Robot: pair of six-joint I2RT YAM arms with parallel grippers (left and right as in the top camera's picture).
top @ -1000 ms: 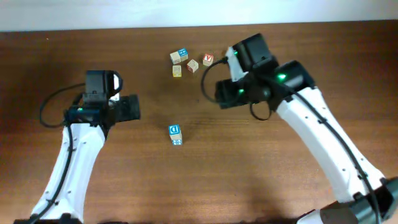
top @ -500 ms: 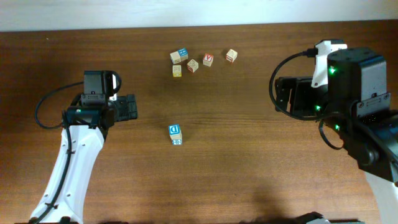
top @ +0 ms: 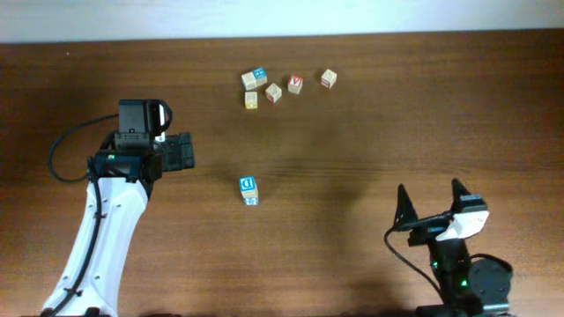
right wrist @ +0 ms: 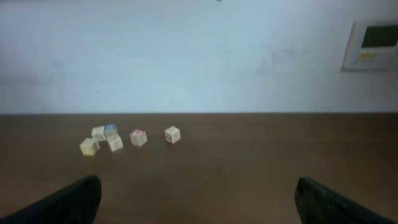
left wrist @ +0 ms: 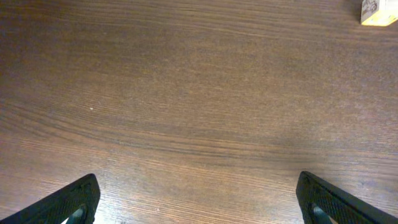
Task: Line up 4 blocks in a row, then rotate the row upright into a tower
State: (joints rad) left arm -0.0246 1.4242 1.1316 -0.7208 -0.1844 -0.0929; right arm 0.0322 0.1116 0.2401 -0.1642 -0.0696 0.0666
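Both hands gape wide, empty: the left hand (top: 187, 151) at the left of the desk (top: 379, 123), the right hand (top: 430, 191) front right; the D block (top: 248, 185) sits mid-desk, six other blocks (top: 251, 100) (top: 273, 92) (top: 328, 78) far back.
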